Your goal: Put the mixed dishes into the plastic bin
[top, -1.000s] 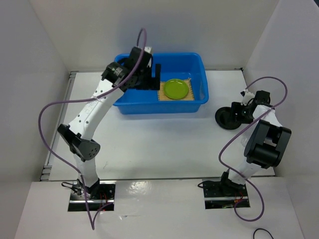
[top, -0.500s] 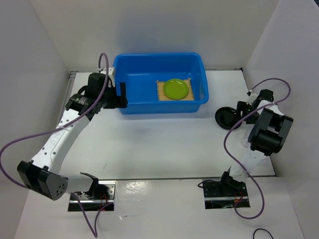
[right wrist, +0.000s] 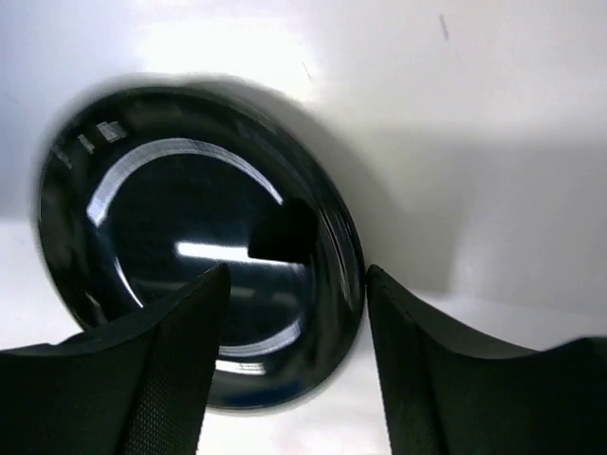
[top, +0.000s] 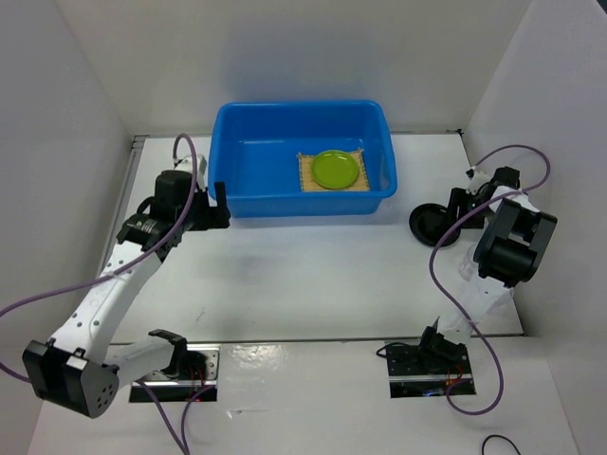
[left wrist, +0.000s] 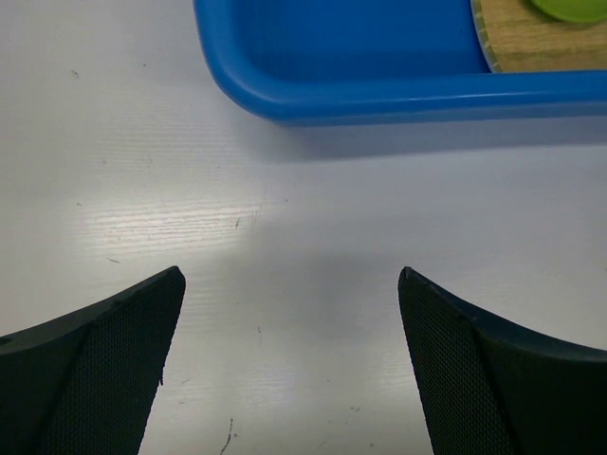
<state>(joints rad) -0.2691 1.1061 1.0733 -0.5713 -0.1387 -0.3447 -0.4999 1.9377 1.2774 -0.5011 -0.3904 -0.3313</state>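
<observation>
The blue plastic bin stands at the back middle of the table. Inside it the tan bamboo mat lies flat with the lime-green plate on it. A faint clear shape on the table by my right arm looks like the clear cup. The black dish sits on the table right of the bin. My right gripper is open at the dish's right edge; in the right wrist view its jaws straddle the rim of the dish. My left gripper is open and empty over the table by the bin's front left corner.
White walls close in the table on the left, back and right. The left wrist view shows the mat's corner and the plate's edge inside the bin. Purple cables loop off both arms.
My left arm has drawn out of the bin, leftward and nearer, and now hangs well above the table. My right gripper stays at the black dish, shifted slightly.
</observation>
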